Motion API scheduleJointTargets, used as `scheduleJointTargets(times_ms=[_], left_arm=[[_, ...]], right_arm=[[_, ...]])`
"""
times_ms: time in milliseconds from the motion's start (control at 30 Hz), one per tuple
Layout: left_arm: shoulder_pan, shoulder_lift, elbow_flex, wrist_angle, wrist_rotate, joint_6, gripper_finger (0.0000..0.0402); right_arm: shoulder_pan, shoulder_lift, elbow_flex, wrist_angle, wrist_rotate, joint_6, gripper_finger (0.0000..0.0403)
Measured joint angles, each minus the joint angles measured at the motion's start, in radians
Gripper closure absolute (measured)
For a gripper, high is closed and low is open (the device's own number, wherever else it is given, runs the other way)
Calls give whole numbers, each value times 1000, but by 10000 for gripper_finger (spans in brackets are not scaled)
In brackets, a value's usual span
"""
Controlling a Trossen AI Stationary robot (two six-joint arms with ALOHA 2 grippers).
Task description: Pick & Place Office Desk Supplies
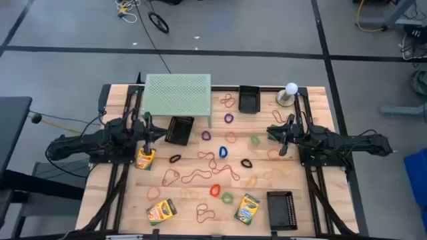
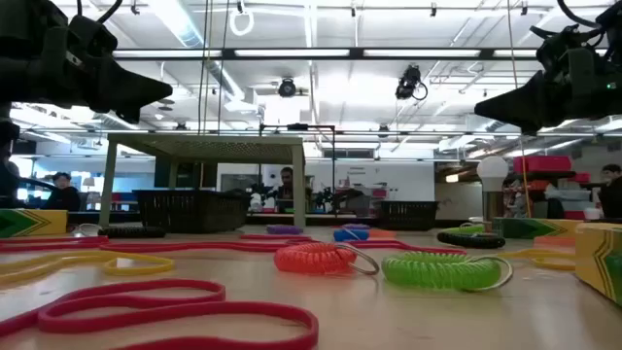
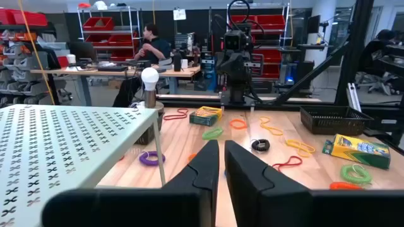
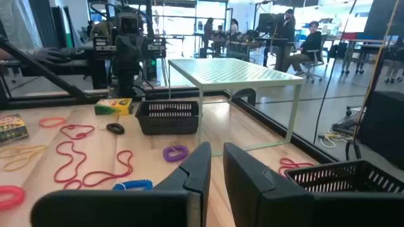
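High view, table (image 1: 127, 193): pale wooden planks, with thin rubber bands (image 1: 200, 175) looped across the centre.
High view, left gripper (image 1: 162, 133): at 9 o'clock, over the table beside the pale green perforated metal shelf (image 1: 177, 95); fingers nearly together, nothing between them.
High view, right gripper (image 1: 272, 132): at 3 o'clock, fingers close, holding nothing.
High view, crayon boxes (image 1: 161, 211): small yellow-and-green cartons, two at 6 to 7 o'clock, one under the left arm.
High view, trays (image 1: 281, 210): black rectangular mesh; at 5 o'clock, 12 o'clock, and one beside the shelf's leg.
Low view, coils (image 2: 442, 269): a green spiral and a red spiral (image 2: 313, 259) side by side, each with a metal ring.
Left wrist view, fingers (image 3: 247, 181): dark, smooth, narrow gap, empty.
Right wrist view, fingers (image 4: 196, 170): the same, with a purple band (image 4: 175, 152) beyond them.
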Motion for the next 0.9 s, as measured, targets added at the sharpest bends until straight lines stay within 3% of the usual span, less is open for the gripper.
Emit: scheduleJointTargets(times_ms=[900], left_arm=[[0, 0, 0, 0, 0, 0, 366]], right_arm=[[0, 0, 0, 0, 0, 0, 350]])
